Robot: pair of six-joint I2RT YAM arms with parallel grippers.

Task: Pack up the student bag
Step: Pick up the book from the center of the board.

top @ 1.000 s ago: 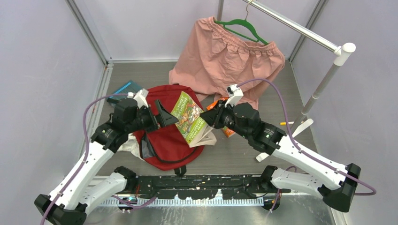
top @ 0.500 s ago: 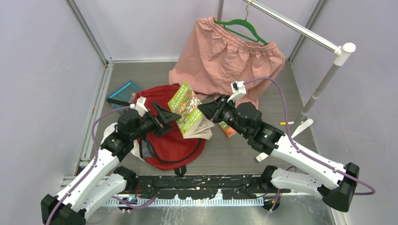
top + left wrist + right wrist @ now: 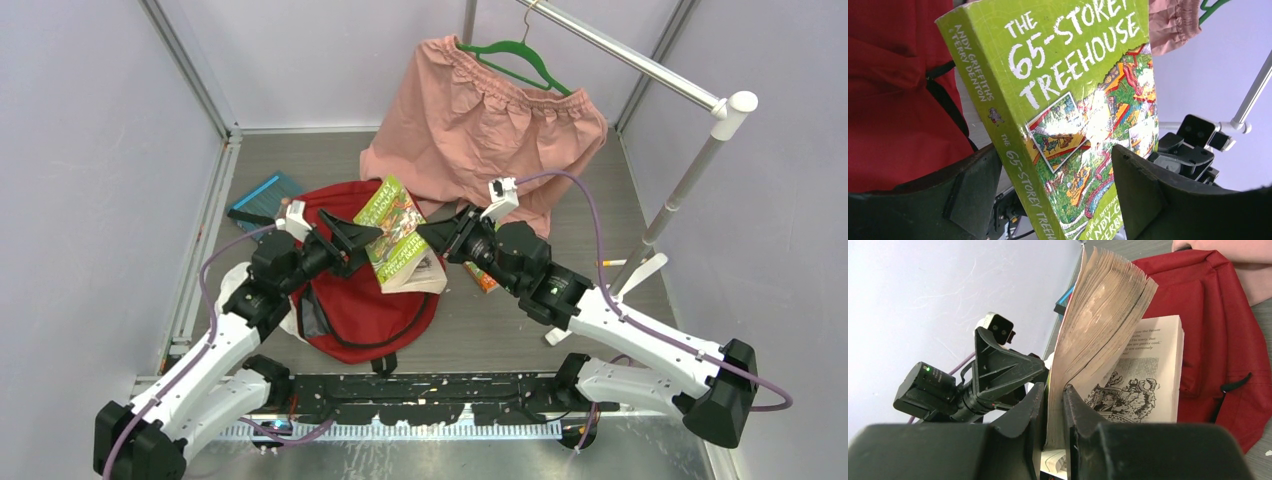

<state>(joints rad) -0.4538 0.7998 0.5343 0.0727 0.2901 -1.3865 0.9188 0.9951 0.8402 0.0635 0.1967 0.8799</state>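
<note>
The right gripper (image 3: pixel 1054 390) is clamping the green book (image 3: pixel 398 240) by its pages over the student bag (image 3: pixel 352 305). The left gripper (image 3: pixel 1055 167) is gaping wide around its cover.

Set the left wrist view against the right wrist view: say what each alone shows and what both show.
Left wrist only: the book's green cover with its title, and a white pole. Right wrist only: fanned page edges, an illustrated page hanging open. Both: the book, the red backpack, pink shorts.
</note>
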